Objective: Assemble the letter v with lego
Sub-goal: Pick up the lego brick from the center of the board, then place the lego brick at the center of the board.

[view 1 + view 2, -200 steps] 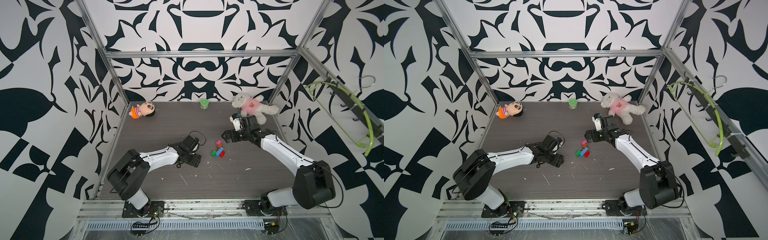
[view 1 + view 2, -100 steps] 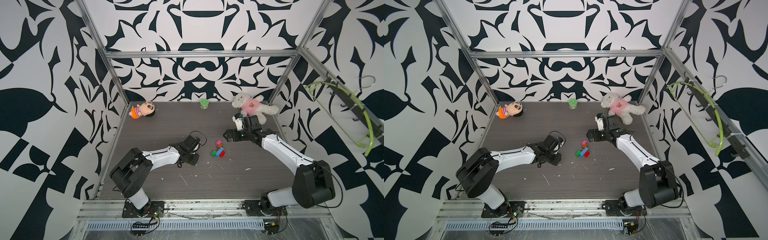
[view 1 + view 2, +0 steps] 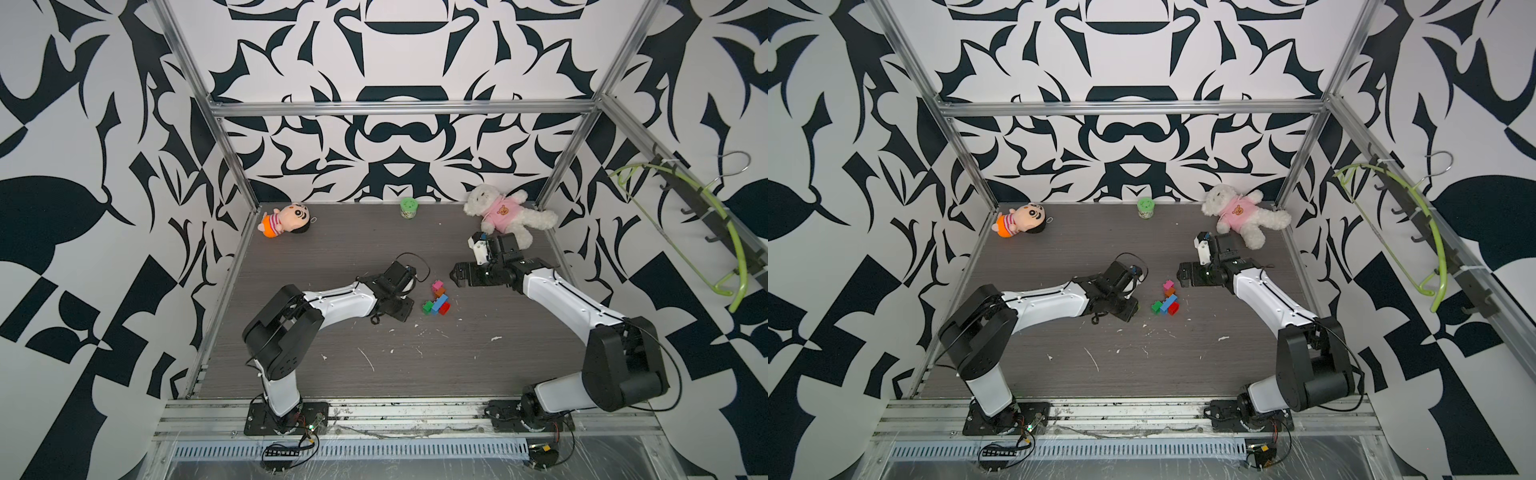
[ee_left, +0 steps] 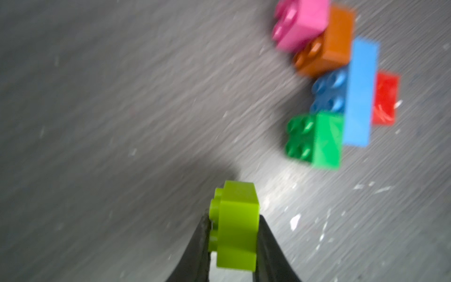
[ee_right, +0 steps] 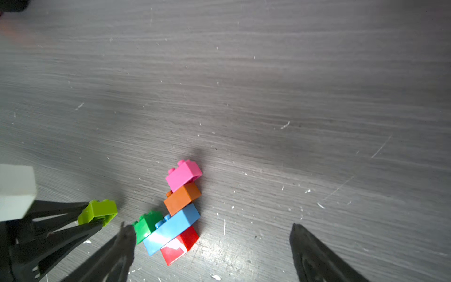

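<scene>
Lime brick [image 4: 235, 207] clamped in left pincer [image 4: 234, 222], near joined bricks [image 4: 361, 92].

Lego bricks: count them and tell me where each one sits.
6. Pink, orange, blue, red and dark green touch in one cluster on the table; the lime brick is clamped in the left gripper beside it. None appears hidden.

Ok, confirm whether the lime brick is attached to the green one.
No, the left gripper holds the lime brick clear of the green brick.
</scene>
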Robot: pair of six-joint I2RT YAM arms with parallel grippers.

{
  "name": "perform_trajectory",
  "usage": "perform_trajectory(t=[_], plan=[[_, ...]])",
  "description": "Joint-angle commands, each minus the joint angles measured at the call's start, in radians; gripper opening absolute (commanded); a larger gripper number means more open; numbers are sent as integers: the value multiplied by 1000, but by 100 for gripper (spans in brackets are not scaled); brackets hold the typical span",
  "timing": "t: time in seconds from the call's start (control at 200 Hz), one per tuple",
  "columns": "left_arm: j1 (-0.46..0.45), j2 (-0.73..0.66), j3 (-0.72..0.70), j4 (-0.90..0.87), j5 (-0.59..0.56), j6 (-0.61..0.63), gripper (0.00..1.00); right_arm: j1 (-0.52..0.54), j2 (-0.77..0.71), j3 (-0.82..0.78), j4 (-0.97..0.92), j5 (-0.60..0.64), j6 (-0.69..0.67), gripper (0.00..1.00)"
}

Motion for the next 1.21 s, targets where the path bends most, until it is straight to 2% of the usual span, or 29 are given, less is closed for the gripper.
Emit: perform_trajectory(t=[0.0,0.525,0.74,0.91,1.2], plan=[[-14,60,78,-77,-19,18,25,-2,12,-2,-8,2,25,100],[-44,125,150,-117,-33,23,37,-2,-3,-38,-18,15,40,100],[-48,136,156,-109,-39,9,37,-2,-3,-44,-14,16,39,100],[-49,126,136,-72,-20,15,31,-2,-3,-51,-12,17,35,100],[-49,122,138,-77,-5,32,32,-2,-3,-59,-10,19,36,100]])
